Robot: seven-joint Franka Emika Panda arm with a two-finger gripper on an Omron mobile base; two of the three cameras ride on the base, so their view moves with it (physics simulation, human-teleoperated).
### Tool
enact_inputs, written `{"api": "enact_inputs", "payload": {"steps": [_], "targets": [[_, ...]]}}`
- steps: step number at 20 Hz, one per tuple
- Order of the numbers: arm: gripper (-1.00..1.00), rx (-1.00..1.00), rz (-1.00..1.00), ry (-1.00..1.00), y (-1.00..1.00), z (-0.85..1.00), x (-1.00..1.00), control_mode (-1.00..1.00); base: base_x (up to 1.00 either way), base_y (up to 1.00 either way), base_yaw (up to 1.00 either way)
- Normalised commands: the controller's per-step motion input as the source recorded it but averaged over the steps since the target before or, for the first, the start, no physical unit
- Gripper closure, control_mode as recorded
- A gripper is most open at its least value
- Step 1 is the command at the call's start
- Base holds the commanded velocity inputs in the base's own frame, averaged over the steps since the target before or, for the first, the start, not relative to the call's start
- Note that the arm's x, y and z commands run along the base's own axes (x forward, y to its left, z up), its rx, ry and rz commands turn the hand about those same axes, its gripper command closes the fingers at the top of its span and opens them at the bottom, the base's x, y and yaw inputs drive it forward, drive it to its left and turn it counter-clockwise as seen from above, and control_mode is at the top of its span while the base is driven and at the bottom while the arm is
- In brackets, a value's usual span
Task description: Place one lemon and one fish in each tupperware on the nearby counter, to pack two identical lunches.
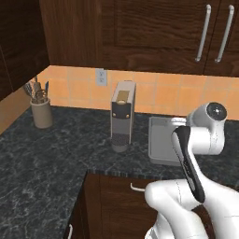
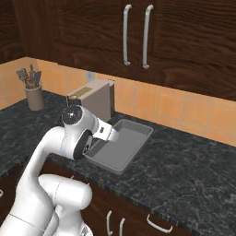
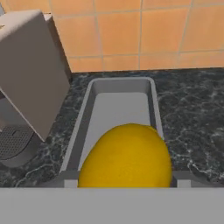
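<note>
Left base view: arm at lower right hides part of the tray [image 1: 161, 140] beside the coffee machine [image 1: 122, 116] | Right base view: tray interior bare, centre frame | Hand view: jaws pinch a lemon [image 3: 127, 159] at bottom centre above the tray's near end; lower straight, release gently so it can't roll.

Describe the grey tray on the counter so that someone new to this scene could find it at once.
Start at the orange tiled wall and the dark marbled counter below it. Just beside the tall beige coffee machine lies the tupperware, a shallow rectangular tray. It is the sole flat, open, plain grey container there, unlike the utensil crock.
</note>
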Motion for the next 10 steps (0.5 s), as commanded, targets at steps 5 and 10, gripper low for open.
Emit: {"api": "enact_inputs", "payload": {"steps": [5, 10], "targets": [[1.00, 0.10, 0.00, 0.24, -0.01, -0.49, 0.90, -1.00, 0.00, 0.00, 0.00], [1.00, 0.00, 0.00, 0.08, -0.39, -0.21, 0.60, -1.00, 0.00, 0.00, 0.00]]}}
